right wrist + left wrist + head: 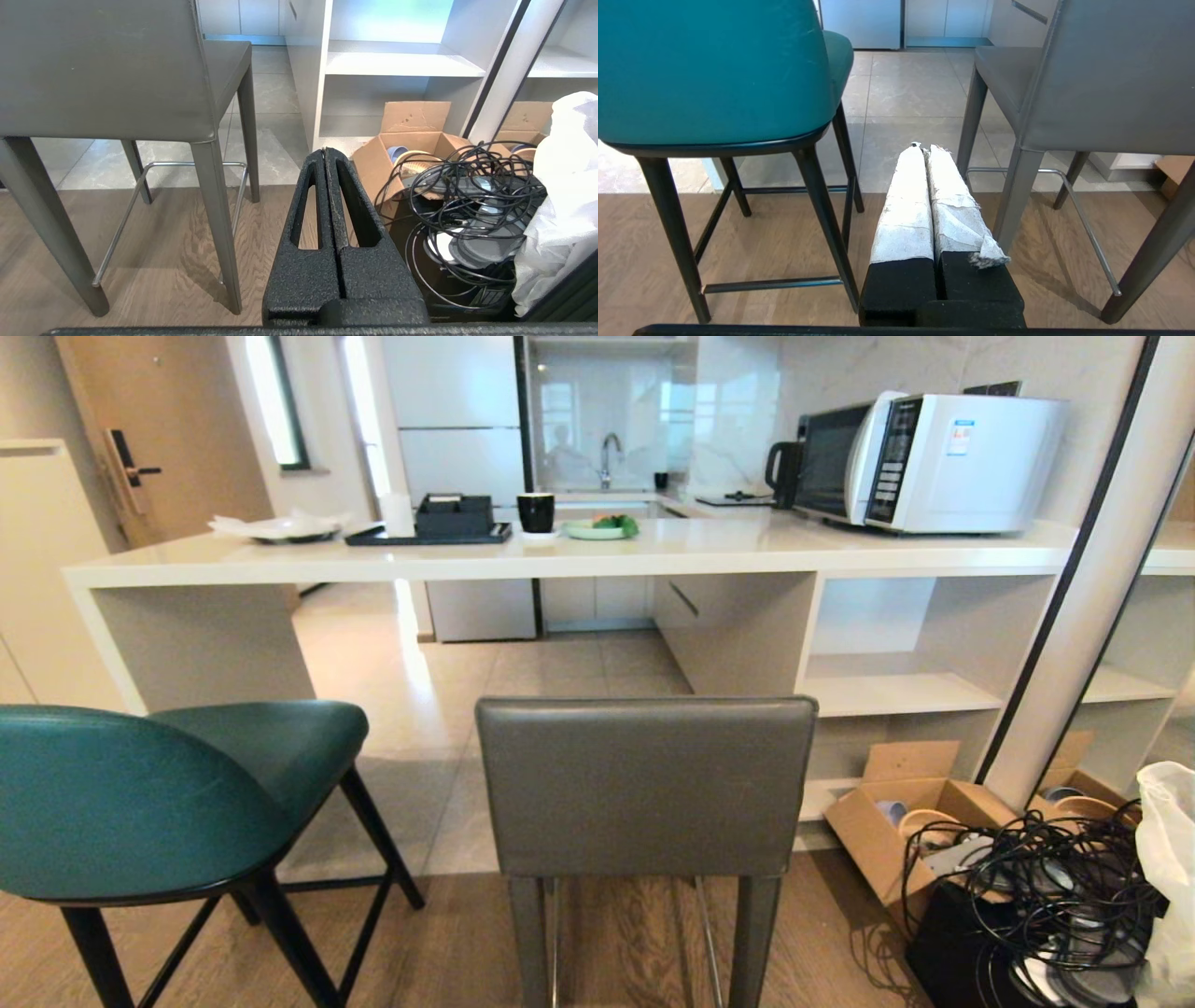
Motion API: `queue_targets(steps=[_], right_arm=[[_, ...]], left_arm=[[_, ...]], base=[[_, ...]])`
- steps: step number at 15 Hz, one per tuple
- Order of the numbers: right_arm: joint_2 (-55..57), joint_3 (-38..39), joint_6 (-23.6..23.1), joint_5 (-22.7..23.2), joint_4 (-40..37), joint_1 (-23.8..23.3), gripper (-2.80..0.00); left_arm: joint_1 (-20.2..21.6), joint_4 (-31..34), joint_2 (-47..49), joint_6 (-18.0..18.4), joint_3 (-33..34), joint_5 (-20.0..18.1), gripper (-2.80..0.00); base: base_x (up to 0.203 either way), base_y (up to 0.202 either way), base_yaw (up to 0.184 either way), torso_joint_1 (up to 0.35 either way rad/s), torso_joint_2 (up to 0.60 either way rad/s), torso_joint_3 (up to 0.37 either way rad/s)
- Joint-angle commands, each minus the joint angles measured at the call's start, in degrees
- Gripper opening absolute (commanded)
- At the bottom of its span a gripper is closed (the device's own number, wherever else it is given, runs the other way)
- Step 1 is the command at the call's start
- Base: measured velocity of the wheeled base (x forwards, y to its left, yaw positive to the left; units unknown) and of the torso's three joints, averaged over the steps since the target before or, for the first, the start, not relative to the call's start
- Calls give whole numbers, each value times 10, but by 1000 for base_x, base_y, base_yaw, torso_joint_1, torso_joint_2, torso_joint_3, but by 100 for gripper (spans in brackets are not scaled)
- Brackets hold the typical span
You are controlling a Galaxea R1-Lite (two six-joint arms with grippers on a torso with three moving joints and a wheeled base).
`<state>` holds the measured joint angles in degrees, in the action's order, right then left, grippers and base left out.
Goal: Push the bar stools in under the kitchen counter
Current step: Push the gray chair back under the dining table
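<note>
Two bar stools are seen standing out on the wood floor, well short of the kitchen counter (597,553); neither has been pushed under it, so the whole task is judged still to be done. Teal stool (159,793): placed to the left of the grey stool, seat and rounded, curved back in smooth leather-like cover, fine scuffs noted on the back, thin black legs with cross rails. Grey stool (646,784): set squarely before the counter's open gap, flat square back in matte grey cover, straight grey legs, a thin bright metal footrest. Counter: thick glossy white slab surface, stone-like, on a white slab side panel, with open white shelves (896,691) right of the gap. Left gripper (924,148): held low between the two stools, touching neither, jaws together, wrapped in frayed white tape. Right gripper (325,151): held low just right of the grey stool, rough black jaws together, nothing gripped. Cardboard box (901,821) and a tangle of black cables (1036,868) are noted on the floor right of the grey stool, near the shelves.
</note>
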<state>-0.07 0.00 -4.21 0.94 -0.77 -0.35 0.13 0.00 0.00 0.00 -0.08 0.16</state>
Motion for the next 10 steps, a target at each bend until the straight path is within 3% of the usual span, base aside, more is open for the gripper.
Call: queue_targets(steps=[1, 3, 7, 10], right_arm=[[1, 0, -1, 0, 0, 0, -280], [1, 0, 1, 0, 0, 0, -280], [1, 0, 0, 0, 0, 0, -280], [1, 0, -1, 1, 0, 0, -280]], left_arm=[[0, 0, 1, -1, 0, 0, -280], [0, 0, 1, 0, 0, -1, -280], [0, 0, 1, 0, 0, 0, -280], [0, 0, 1, -1, 0, 0, -280]], base=[[0, 0, 0, 0, 0, 0], [38, 0, -2, -1, 1, 4], [176, 0, 1, 6, 3, 2], [21, 0, 1, 6, 1, -1]])
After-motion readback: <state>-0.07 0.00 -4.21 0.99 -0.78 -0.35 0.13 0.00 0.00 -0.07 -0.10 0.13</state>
